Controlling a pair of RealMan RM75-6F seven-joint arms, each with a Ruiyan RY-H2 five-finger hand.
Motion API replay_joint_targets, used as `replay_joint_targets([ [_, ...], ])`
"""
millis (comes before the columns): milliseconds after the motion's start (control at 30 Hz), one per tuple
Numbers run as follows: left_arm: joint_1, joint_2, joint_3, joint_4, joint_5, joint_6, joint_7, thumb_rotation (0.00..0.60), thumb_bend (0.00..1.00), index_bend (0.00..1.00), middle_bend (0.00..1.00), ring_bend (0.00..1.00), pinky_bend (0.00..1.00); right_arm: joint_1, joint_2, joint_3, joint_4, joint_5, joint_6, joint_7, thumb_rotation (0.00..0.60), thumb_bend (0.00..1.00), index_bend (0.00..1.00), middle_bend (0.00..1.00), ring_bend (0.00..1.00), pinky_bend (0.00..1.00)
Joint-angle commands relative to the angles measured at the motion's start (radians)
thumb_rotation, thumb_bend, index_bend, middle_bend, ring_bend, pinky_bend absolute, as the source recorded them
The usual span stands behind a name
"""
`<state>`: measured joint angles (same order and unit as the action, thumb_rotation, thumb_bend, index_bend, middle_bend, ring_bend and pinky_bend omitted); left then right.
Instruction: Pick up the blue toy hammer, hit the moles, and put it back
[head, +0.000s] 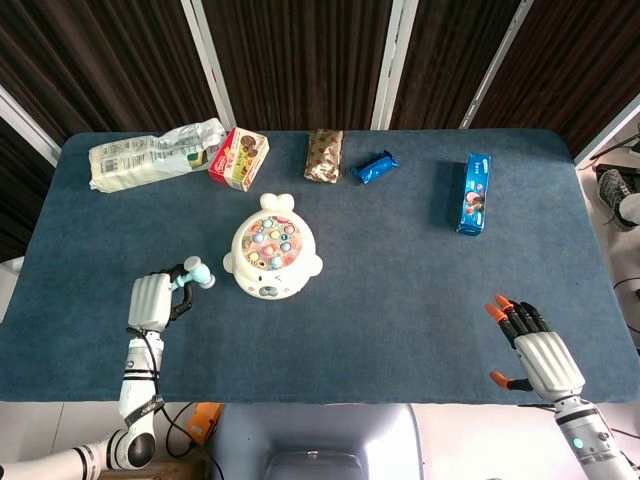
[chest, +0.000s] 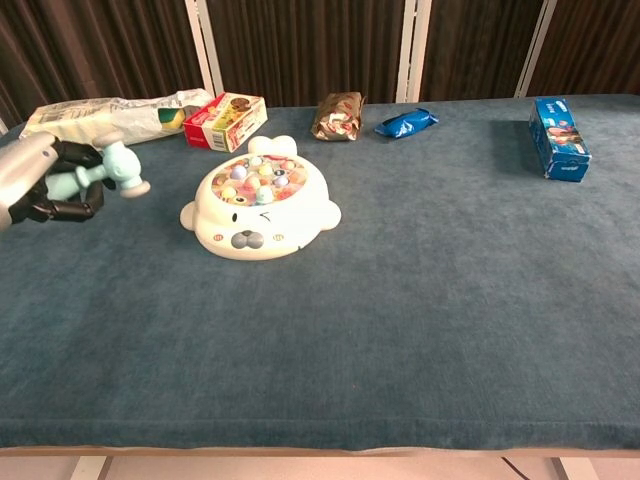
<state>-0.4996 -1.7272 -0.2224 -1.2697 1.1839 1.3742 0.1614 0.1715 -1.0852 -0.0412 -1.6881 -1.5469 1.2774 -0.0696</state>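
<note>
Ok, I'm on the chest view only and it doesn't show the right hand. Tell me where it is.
Observer: The right hand is by the near right corner of the table, fingers spread, holding nothing.
Operator: Now give me the hammer's position from above.
Observer: In the head view, the blue toy hammer, held by the left hand, is left of the mole toy, clear of it and not over the moles.
</note>
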Motion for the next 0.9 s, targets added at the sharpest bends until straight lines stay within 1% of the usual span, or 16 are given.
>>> replay_joint_targets([
  [33, 0.006, -0.036, -0.002, 0.081, 0.089, 0.083, -0.015, 0.6, 0.75, 0.61, 0.72, 0.84, 1.0, 0.0, 0.001, 0.0, 0.0, -0.001, 0.001, 0.0, 0.6, 0.28, 0.0, 0.0, 0.0, 0.0],
  [100, 0.004, -0.038, -0.002, 0.101, 0.116, 0.108, -0.002, 0.6, 0.76, 0.63, 0.77, 0.93, 1.0, 0.0, 0.001, -0.001, -0.001, -0.001, 0.001, 0.0, 0.6, 0.28, 0.0, 0.0, 0.0, 0.0],
  [200, 0.001, -0.038, -0.006, 0.111, 0.138, 0.126, 0.012, 0.6, 0.78, 0.67, 0.83, 1.0, 1.0, 0.0, 0.002, -0.002, -0.001, -0.003, 0.001, -0.001, 0.6, 0.28, 0.0, 0.0, 0.0, 0.0],
  [300, -0.001, -0.028, -0.015, 0.092, 0.137, 0.116, 0.021, 0.6, 0.79, 0.69, 0.86, 1.0, 1.0, 0.001, 0.002, -0.003, -0.002, -0.004, -0.003, -0.002, 0.6, 0.28, 0.0, 0.0, 0.0, 0.0],
  [433, -0.004, -0.01, -0.032, 0.048, 0.107, 0.075, 0.041, 0.6, 0.81, 0.71, 0.9, 1.0, 1.0, 0.001, 0.003, -0.005, -0.003, -0.006, -0.002, -0.001, 0.6, 0.28, 0.0, 0.0, 0.0, 0.0],
  [567, -0.03, -0.01, -0.061, 0.025, 0.061, 0.024, 0.112, 0.6, 0.82, 0.72, 0.91, 1.0, 1.0, -0.001, 0.005, -0.007, -0.005, -0.012, 0.001, 0.0, 0.6, 0.28, 0.0, 0.0, 0.0, 0.0],
  [767, -0.109, -0.074, -0.119, 0.034, 0.013, -0.021, 0.227, 0.6, 0.82, 0.73, 0.93, 1.0, 1.0, 0.0, 0.007, -0.008, -0.005, -0.013, 0.0, 0.004, 0.6, 0.28, 0.0, 0.0, 0.0, 0.0],
  [900, -0.167, -0.137, -0.135, 0.097, 0.001, -0.059, 0.26, 0.6, 0.84, 0.74, 0.95, 1.0, 1.0, 0.005, 0.007, -0.007, -0.003, -0.008, -0.011, 0.005, 0.6, 0.28, 0.0, 0.0, 0.0, 0.0],
])
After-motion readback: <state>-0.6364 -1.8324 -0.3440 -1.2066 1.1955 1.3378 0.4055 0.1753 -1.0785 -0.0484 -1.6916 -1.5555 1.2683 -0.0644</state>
